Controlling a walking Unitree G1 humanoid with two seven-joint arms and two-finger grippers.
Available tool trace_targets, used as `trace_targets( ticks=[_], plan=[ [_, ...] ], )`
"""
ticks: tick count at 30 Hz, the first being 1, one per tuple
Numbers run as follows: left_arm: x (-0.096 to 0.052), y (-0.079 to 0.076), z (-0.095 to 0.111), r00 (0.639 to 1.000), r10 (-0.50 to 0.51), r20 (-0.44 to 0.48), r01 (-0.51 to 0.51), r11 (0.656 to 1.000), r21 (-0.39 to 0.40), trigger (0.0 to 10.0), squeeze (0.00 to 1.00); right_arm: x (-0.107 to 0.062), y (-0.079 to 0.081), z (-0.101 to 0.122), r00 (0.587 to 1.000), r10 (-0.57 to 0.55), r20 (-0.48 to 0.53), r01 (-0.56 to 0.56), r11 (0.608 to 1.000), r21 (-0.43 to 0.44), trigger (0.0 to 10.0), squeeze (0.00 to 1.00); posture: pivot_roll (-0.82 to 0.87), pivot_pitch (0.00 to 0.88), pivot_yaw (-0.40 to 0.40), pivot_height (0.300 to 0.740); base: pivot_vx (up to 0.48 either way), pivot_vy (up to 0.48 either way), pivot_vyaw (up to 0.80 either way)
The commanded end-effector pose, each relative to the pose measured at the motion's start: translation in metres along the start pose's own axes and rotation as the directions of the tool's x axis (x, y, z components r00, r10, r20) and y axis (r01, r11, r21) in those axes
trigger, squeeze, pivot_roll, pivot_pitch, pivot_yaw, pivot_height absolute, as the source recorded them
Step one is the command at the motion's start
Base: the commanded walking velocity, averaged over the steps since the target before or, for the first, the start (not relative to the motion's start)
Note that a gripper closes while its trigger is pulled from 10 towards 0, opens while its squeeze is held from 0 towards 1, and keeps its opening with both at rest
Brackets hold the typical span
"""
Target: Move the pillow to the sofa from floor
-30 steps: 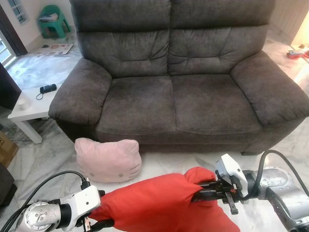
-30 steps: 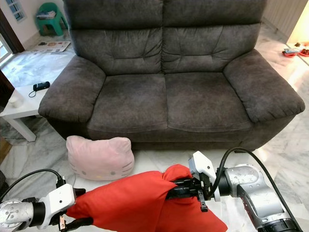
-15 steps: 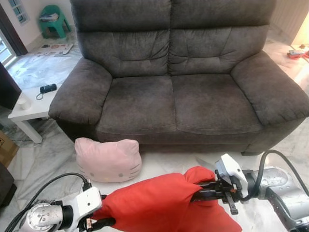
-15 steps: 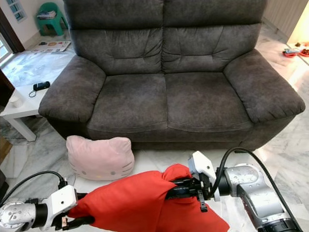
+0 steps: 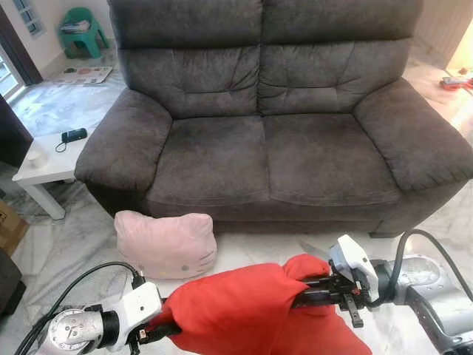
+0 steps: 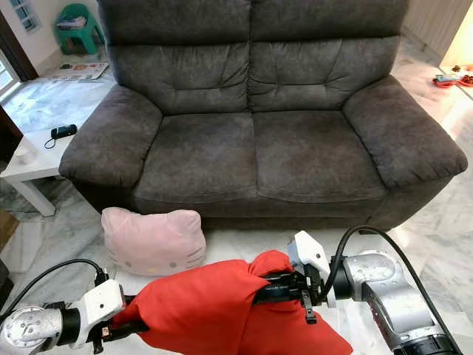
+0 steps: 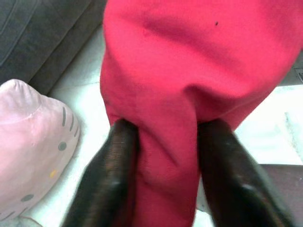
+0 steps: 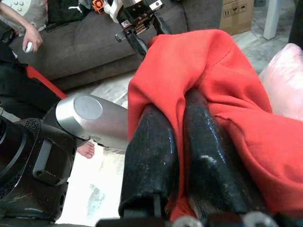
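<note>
The red pillow hangs low in the frame, slung between the two arms and clear of the marble floor. The sofa fills the upper and middle part of the frame, directly above the pillow as the head camera sees it, so the coming move looks to be a lift up-frame toward the seat cushions. The pillow's long axis runs from the lower left corner toward the right middle, roughly parallel to the sofa's front edge.

The left gripper pinches the pillow's lower-left end; the right gripper pinches the bunched upper-right end (the cloth wraps over its fingers). The right end sits higher in the frame and nearer the seat; the left end trails lower.

The left wrist view shows both black fingers closed on a fold of red fabric, with the pink cat-face cushion just beside it on the floor, leaning near the sofa's base. The right wrist view shows its fingers clamped close together on red cloth, and, beyond the pillow, the other arm's gripper at the far end plus a person seated on another couch, which the head views leave out. The head views add a white bench at the left edge, carrying a phone.
</note>
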State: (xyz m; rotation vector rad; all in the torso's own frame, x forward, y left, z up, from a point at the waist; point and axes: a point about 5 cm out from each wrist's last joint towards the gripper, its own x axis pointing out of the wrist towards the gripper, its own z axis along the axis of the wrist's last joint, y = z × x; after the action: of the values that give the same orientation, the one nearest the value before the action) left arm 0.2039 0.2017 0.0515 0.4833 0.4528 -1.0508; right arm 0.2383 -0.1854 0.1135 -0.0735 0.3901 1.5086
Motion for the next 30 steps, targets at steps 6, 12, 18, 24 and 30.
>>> trace_targets(
  ticks=[6, 12, 18, 24, 30],
  plan=[
    [0.002, 0.003, 0.004, 1.000, -0.001, 0.010, 0.001, 1.000, 0.013, 0.0, 0.00, 0.002, 0.003, 0.019, 0.996, 0.021, 0.085, -0.013, 0.996, -0.089, 10.0, 0.00, -0.05, 0.059, 0.040, 0.740, 0.000, 0.000, 0.00],
    [0.002, 0.009, 0.009, 0.998, 0.042, 0.040, -0.043, 0.999, 0.010, 0.0, 0.00, 0.004, 0.003, 0.018, 0.996, 0.010, 0.088, -0.003, 0.996, -0.089, 10.0, 0.00, -0.05, 0.060, 0.041, 0.740, 0.000, 0.000, 0.00],
    [0.005, 0.011, 0.016, 0.994, 0.081, 0.075, -0.082, 0.997, 0.008, 0.0, 0.00, 0.007, 0.005, 0.017, 0.996, 0.014, 0.094, -0.006, 0.996, -0.085, 10.0, 0.00, -0.06, 0.062, 0.042, 0.740, 0.000, 0.000, 0.00],
    [0.008, 0.030, 0.033, 0.956, 0.246, 0.159, -0.253, 0.967, 0.024, 0.0, 0.00, 0.008, 0.000, 0.020, 0.989, -0.059, 0.133, 0.074, 0.991, -0.111, 10.0, 0.00, -0.05, 0.062, 0.041, 0.740, 0.000, 0.000, 0.00],
    [0.016, 0.058, 0.070, 0.749, 0.583, 0.315, -0.547, 0.812, -0.203, 10.0, 0.00, 0.008, -0.038, 0.029, 0.815, -0.500, 0.294, 0.542, 0.837, -0.079, 10.0, 0.00, -0.06, 0.065, 0.044, 0.740, 0.000, 0.000, 0.00]
  ],
)
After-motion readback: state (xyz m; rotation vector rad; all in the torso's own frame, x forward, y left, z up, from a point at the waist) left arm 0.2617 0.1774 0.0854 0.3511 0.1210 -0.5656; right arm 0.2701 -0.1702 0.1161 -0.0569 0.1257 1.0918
